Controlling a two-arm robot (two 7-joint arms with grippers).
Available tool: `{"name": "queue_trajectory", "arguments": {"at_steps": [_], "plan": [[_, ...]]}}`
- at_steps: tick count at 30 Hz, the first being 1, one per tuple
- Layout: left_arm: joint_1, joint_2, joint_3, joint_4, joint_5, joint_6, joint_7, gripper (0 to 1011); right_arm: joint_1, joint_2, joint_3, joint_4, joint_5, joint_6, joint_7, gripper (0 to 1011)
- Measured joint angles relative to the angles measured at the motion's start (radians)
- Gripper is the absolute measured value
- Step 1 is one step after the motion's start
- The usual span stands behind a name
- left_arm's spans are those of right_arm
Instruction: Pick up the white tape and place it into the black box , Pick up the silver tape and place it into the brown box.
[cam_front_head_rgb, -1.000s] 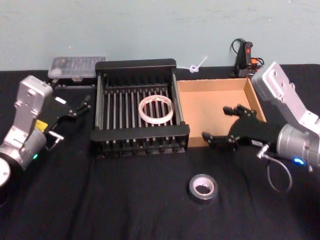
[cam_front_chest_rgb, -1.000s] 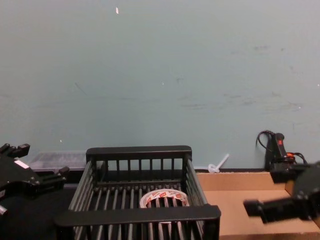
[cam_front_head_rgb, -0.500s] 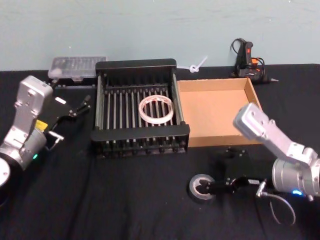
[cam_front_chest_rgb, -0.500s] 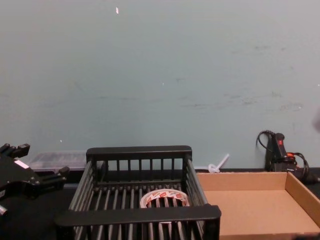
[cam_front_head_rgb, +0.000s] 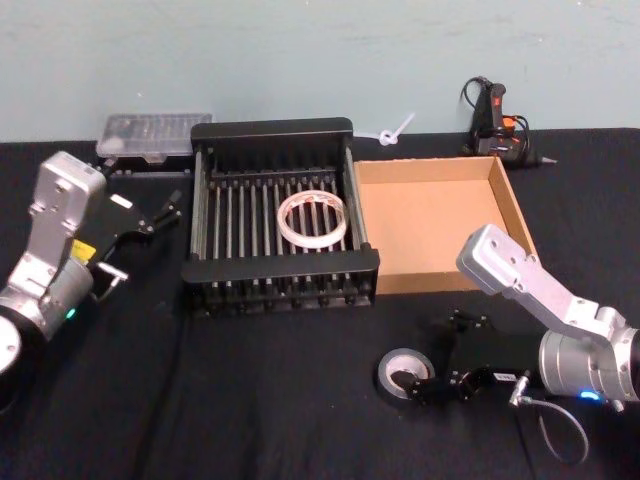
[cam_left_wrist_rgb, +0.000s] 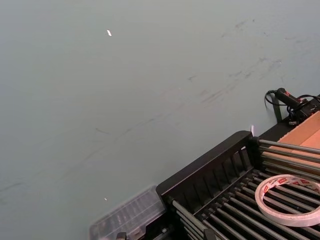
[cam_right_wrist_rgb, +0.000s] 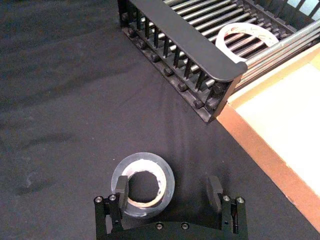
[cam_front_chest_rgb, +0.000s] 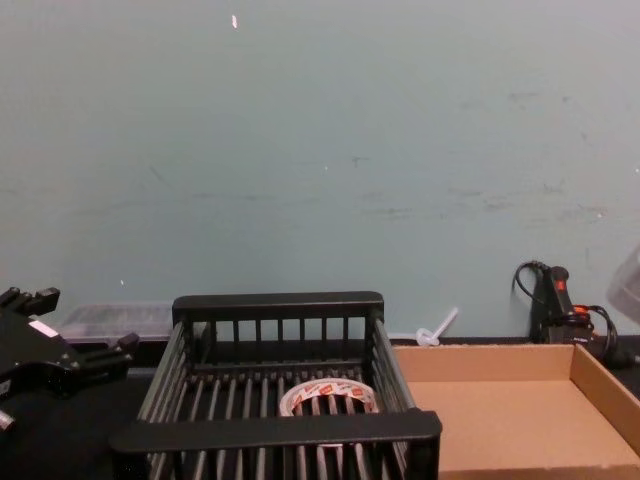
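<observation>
The left pincer (cam_front_head_rgb: 160, 218) is hanging spread and empty beside the black box (cam_front_head_rgb: 281, 130), a slatted plastic crate with thick rims. One white tape (cam_front_head_rgb: 312, 221), a translucent ring with red marks, is lying flat on the crate's bars; the left wrist view is showing those marks close up. Just right of the crate, the brown box (cam_front_head_rgb: 508, 195), one shallow cardboard tray, is sitting on the black cloth tabletop (cam_front_head_rgb: 250, 390). In front, the right pincer (cam_right_wrist_rgb: 169, 187) is resting low with fingers spread, one finger (cam_right_wrist_rgb: 121, 187) above the round silver tape's (cam_right_wrist_rgb: 143, 182) rim, the other beside it, gripping nothing.
</observation>
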Motion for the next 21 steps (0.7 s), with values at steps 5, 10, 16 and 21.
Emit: {"name": "queue_trajectory", "arguments": {"at_steps": [5,10,16,21], "plan": [[0.000,0.000,0.000,0.000,0.000,0.000,0.000,1001,0.006,-0.003,-0.007,0.008,0.003,-0.001,-0.004,1002],[0.000,0.000,0.000,0.000,0.000,0.000,0.000,1001,0.012,-0.008,-0.011,0.019,0.004,-0.003,-0.008,1002],[0.000,0.000,0.000,0.000,0.000,0.000,0.000,1001,0.018,-0.017,-0.012,0.033,0.005,-0.007,-0.015,1005],[0.000,0.000,0.000,0.000,0.000,0.000,0.000,1001,0.023,-0.024,-0.012,0.042,0.007,-0.010,-0.022,1005]]}}
